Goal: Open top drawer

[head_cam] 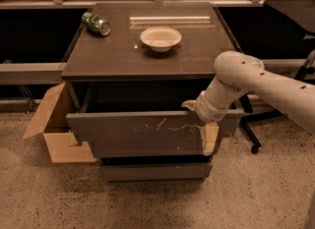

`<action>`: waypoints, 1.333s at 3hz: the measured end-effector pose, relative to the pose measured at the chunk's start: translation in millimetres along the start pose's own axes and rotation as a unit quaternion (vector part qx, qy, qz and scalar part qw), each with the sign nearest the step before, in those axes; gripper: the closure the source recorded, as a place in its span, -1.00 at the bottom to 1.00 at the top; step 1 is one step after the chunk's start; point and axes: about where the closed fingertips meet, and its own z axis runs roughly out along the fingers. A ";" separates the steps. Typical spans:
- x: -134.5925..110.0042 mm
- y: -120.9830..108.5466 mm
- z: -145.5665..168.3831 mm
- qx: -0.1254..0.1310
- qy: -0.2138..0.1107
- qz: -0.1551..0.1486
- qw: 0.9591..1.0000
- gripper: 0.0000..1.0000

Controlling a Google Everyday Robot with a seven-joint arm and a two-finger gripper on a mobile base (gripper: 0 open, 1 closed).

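The top drawer (133, 129) is a wide dark grey-brown front with pale squiggly scratches, pulled partly out of the cabinet, with a dark gap behind its top edge. My gripper (202, 124) sits at the right end of that top edge, on the end of my white arm (256, 78) coming from the right. One pale finger (210, 139) hangs down the outer face and the other (189, 104) is behind the edge, so the gripper straddles the drawer front.
On the cabinet top (113, 58) stand a white bowl (161, 38) and a green can (95, 23) lying on its side. Narrower closed drawer fronts (152, 171) sit below. An open cardboard box (54, 127) is on the floor at left, a chair base (251, 134) at right.
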 end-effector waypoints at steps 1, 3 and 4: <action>-5.8 12.8 0.1 -0.012 -0.001 -0.002 1.000 -0.64; -11.6 20.5 -5.6 -0.011 0.001 -0.008 1.000 0.47; -14.7 18.8 -13.9 -0.011 0.001 -0.008 1.000 0.93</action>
